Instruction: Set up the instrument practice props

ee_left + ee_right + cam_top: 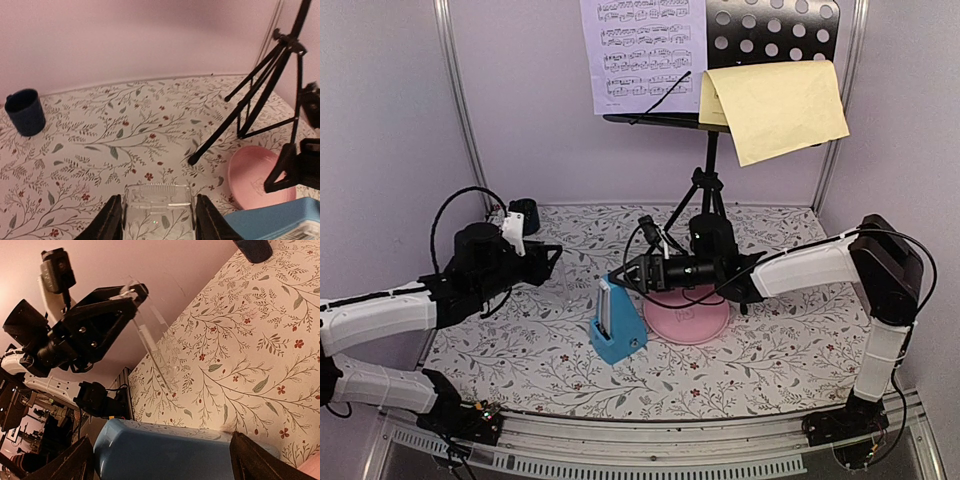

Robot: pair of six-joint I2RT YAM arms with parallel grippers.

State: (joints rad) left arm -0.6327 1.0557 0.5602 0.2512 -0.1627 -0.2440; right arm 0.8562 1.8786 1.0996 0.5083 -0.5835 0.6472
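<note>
The blue wedge metronome (617,335) stands upright on the floral mat, left of the pink plate. My right gripper (623,278) reaches in from the right, and its fingers are open on both sides of the metronome's upper part (190,455). My left gripper (555,262) is shut on a clear plastic cover (159,207) and holds it just left of the metronome. The cover also shows in the right wrist view (150,335). The black music stand (775,30) stands at the back. The sheet music (645,50) rests on its left side. The yellow sheet (780,105) hangs tilted off its right side.
The pink plate (695,320) lies right of the metronome, under my right arm. The dark blue cup (525,215) stands at the back left by the wall. The stand's tripod legs (260,85) spread over the mat behind the plate. Walls enclose three sides.
</note>
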